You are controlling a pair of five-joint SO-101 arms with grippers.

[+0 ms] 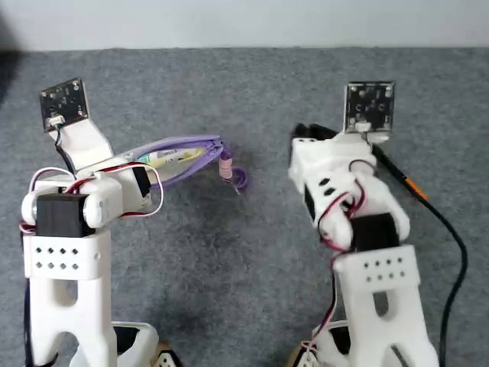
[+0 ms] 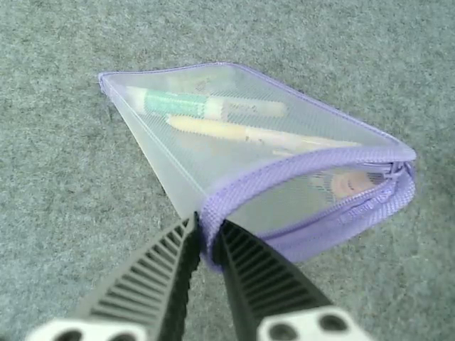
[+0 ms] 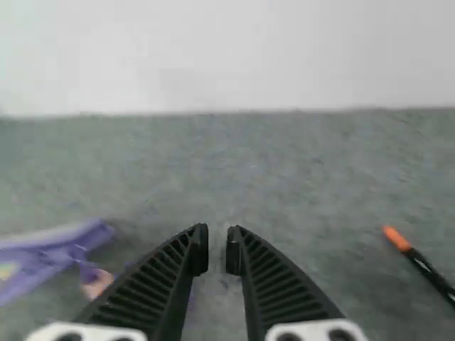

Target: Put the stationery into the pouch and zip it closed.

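Note:
A translucent purple-edged pouch lies on the grey carpet left of centre. Through its wall I see a green-and-white stick and a yellow pen. Its mouth gapes a little along the purple zipper. A pink and purple zipper charm lies at the pouch's right end. My left gripper is shut on the pouch's purple rim at the left end. Off to the right, my right gripper hovers above bare carpet, slightly open with nothing in it, well apart from the pouch.
A black pen with an orange tip lies on the carpet at the right, beside the right arm, and also appears as the pen in the right wrist view. A black cable curves past it. A pale wall borders the far edge.

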